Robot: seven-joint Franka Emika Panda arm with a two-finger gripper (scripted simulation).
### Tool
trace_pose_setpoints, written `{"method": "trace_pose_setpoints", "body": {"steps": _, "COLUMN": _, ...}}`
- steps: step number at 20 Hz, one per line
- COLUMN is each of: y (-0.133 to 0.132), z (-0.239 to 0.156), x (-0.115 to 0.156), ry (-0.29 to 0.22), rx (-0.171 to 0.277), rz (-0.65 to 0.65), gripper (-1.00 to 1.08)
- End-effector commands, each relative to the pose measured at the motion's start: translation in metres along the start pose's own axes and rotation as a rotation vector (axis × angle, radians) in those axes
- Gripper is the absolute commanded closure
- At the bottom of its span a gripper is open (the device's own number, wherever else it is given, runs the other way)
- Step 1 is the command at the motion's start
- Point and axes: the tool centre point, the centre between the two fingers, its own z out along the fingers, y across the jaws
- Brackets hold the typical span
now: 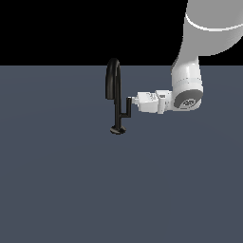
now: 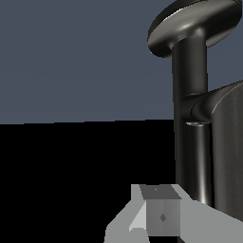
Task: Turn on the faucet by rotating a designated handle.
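I'm looking at the faucet [image 1: 114, 90] standing upright on the flat grey counter [image 1: 71, 190], a little above the middle of the exterior view. Its arched spout curls over toward the exterior view's left, the straight stem drops to a small round base disc on the counter. The handle [image 1: 126, 110] branches off the stem toward the exterior view's right, low on the stem, and ends in a short upright tip.

My arm comes in from the exterior view's upper right, wrist turned so the gripper [image 1: 133, 101] lies level, pointing toward the exterior view's left. Its tip is right at the handle's upright tip; they look to be touching, though I can't tell for certain at this size.

On the wrist view, the faucet [image 2: 190, 123] fills one side, very close: glossy black stem, round base disc, and the handle [image 2: 223, 102] branching off beside it. One pale grey finger [image 2: 161, 213] shows at the frame's edge, just beside the stem. As for the jaws, I can't tell whether they're spread or pressed together; neither view shows the gap.
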Motion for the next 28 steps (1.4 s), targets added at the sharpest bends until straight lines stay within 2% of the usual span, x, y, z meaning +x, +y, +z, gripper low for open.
{"method": "trace_pose_setpoints", "body": {"steps": 1, "y": -0.001, "z": 0.000, "x": 0.001, "ry": -0.004, "rx": 0.004, "rz": 0.002, "gripper": 1.08}}
{"method": "trace_pose_setpoints", "body": {"steps": 28, "y": 0.048, "z": 0.001, "x": -0.015, "ry": -0.004, "rx": 0.004, "rz": 0.002, "gripper": 1.08}}
